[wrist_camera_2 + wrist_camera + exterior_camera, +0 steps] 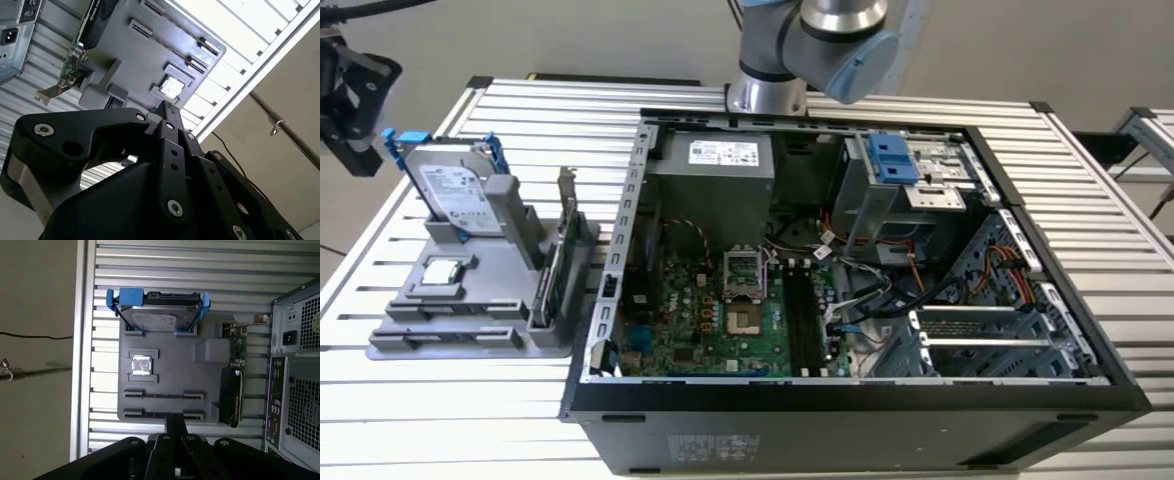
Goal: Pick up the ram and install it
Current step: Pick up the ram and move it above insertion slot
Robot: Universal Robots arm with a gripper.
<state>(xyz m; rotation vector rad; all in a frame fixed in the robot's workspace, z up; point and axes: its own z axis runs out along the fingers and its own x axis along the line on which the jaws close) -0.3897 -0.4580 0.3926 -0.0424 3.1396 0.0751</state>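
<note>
Hangs nr grey holder (165, 370) on tabletop (175, 270) w/ hand (175, 416) closed, gripping nothing. Faces HDD (155, 320) & card (232, 395) standing in it, open PC case (854, 410) alongside.

An open computer case (854, 400) lies on the slatted table (1107, 230), its green motherboard (720, 320) exposed, while on the exterior view's left a grey holder (454, 320) carries an upright blue-railed hard drive (451, 190) and an expansion card (554, 270), with the black gripper (358, 150) above that edge.
</note>
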